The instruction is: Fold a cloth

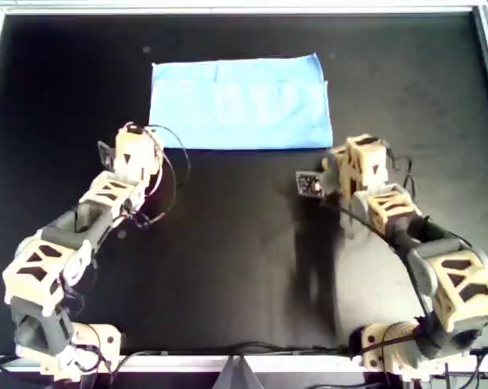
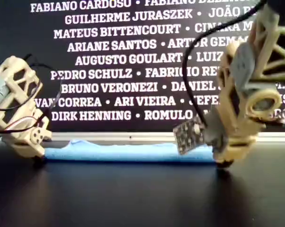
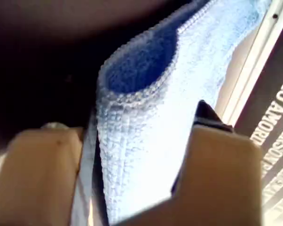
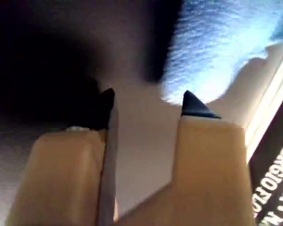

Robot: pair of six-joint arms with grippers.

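Both of my grippers sit at the cloth's (image 1: 240, 103) near corners. My first gripper (image 3: 132, 165) has its jaws around a folded corner; my second gripper (image 4: 144, 113) stands apart, empty, beside its corner. One fold seems done; another likely remains.

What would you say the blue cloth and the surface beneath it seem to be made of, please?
The cloth looks like soft microfibre or terry: the first wrist view shows a nubbly looped weave and a stitched edge, with a matte finish. The table surface seems to be a black mat, smooth and slightly glossy, since it faintly reflects light in the exterior view.
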